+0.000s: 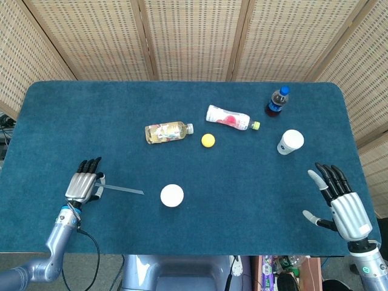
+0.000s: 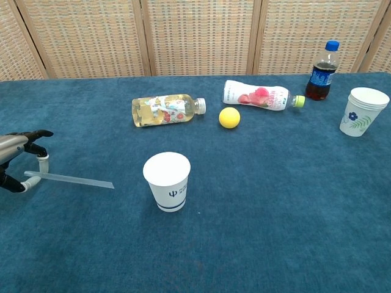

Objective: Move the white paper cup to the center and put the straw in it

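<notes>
The white paper cup stands upright near the table's front middle. To its left is the clear straw, its far tip on the cloth and pointing at the cup. My left hand pinches the straw's near end between thumb and a finger and holds that end slightly raised. My right hand hovers above the front right corner with fingers spread and nothing in it. The chest view does not show it.
A yellowish bottle and a pink-labelled bottle lie on their sides behind the cup, with a yellow ball between them. A cola bottle and a flower-printed paper cup stand at the back right.
</notes>
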`<move>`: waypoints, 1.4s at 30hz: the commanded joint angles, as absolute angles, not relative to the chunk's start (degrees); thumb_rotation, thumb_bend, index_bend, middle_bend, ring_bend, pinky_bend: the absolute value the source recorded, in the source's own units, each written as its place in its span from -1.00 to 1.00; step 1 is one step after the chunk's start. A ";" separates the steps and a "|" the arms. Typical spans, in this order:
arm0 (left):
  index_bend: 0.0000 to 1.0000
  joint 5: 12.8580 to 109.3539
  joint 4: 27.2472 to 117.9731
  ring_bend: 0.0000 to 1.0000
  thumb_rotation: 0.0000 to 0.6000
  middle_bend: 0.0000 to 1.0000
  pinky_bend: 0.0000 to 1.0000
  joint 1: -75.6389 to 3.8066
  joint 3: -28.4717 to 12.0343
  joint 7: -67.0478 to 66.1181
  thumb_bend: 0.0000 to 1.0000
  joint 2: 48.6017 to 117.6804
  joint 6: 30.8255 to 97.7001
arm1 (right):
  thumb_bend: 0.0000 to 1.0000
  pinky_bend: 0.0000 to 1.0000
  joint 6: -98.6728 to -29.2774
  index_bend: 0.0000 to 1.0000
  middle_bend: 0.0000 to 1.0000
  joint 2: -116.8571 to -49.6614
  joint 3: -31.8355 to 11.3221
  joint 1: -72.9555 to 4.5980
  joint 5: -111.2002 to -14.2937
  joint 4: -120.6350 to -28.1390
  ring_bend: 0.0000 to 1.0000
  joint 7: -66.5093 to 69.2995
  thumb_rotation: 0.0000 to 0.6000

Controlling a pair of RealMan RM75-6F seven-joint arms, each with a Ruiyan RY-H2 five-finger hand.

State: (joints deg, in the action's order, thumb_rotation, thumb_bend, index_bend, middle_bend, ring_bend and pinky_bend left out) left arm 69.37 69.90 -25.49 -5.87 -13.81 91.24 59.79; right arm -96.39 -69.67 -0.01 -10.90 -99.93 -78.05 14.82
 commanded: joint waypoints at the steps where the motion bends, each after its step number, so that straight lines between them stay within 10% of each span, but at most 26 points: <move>1: 0.13 71.03 70.28 -1.00 1.00 -1.00 -1.00 -25.40 -6.17 -13.84 -0.06 90.12 61.96 | -0.81 -1.00 -96.40 -0.81 -1.00 -69.66 -0.07 -10.85 -100.04 -78.06 -1.00 14.82 1.00; 18: 0.13 100.01 78.65 -1.00 1.00 -1.00 -1.00 -32.69 -8.62 -25.87 -0.06 69.42 79.69 | -0.81 -1.00 -96.00 -0.81 -1.00 -69.92 -0.77 -10.55 -99.91 -78.29 -1.00 13.46 1.00; 42: 0.15 109.15 86.63 -1.00 1.00 -1.00 -1.00 -43.40 -9.11 -52.93 -0.06 74.57 67.32 | -0.81 -1.00 -95.29 -0.81 -1.00 -69.69 -1.15 -10.45 -99.64 -78.12 -1.00 14.16 1.00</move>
